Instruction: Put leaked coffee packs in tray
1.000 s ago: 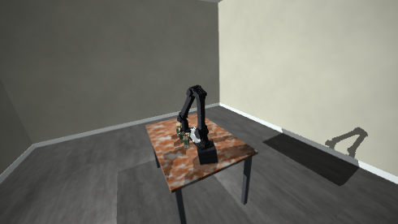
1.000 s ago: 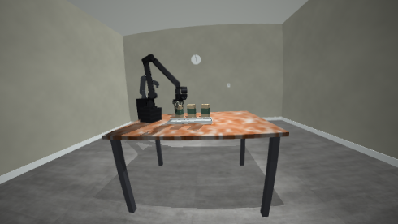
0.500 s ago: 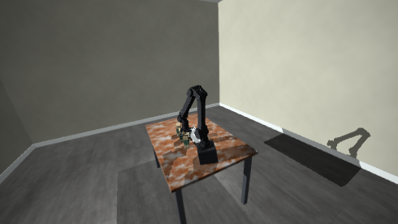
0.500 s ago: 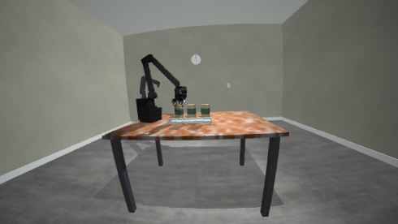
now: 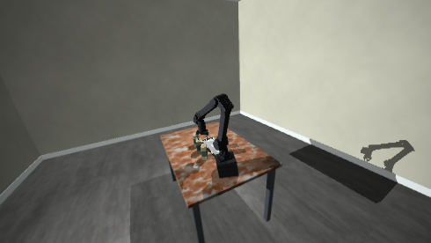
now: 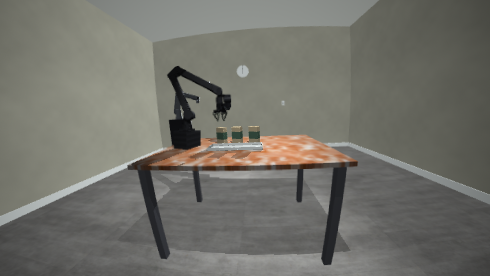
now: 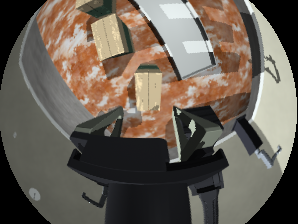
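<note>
your gripper (image 6: 220,118) hangs wide and holds nothing, just above the nearest pack (image 6: 221,134). you see the second pack (image 6: 236,134) and third pack (image 6: 254,133) standing beside it in a row on the table (image 6: 300,152). the tray (image 6: 236,147) lies just in front of them.

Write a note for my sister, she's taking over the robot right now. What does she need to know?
Gripper: open, holding nothing, hovering above the pack nearest the arm.
Packs: all three stand in a row on the table behind the tray; the middle pack and far pack stand beside the first.
Done: nothing is in the tray yet.
Left: squeeze-test the packs, move any soft one fully inside the tray, leave good ones standing in place.
</note>
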`<state>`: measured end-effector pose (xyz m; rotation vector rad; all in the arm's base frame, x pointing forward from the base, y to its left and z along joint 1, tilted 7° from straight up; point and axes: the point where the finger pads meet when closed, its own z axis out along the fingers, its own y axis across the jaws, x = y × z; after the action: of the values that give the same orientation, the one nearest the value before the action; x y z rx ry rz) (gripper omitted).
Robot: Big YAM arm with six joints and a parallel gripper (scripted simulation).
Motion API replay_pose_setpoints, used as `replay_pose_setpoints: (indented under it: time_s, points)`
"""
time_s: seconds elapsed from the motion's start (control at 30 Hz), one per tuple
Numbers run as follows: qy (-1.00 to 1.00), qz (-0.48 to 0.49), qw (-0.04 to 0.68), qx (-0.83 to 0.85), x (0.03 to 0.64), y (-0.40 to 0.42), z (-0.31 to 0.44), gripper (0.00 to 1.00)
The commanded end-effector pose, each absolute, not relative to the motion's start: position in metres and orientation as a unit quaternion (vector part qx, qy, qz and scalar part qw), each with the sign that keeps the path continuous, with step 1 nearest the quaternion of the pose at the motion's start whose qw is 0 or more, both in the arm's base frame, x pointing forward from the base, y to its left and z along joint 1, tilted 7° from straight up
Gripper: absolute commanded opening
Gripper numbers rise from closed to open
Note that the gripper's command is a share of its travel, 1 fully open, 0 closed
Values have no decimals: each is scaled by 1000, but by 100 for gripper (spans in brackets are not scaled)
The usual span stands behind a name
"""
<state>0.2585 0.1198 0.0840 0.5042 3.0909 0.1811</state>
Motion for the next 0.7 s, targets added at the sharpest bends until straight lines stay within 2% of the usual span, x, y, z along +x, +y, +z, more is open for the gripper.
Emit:
replay_pose_setpoints:
  time_s: [0.0,0.1,0.2,0.33,0.37,0.47,0.67]
  points:
    - [985,62,8,159,272,121,94,77]
    - [986,68,20,154,286,125,102,77]
    - [990,69,24,120,333,137,107,77]
    - [992,69,26,104,348,140,105,77]
    - [994,65,18,90,375,145,107,77]
    - [995,65,21,70,404,151,104,77]
    - [995,71,38,62,409,154,119,77]
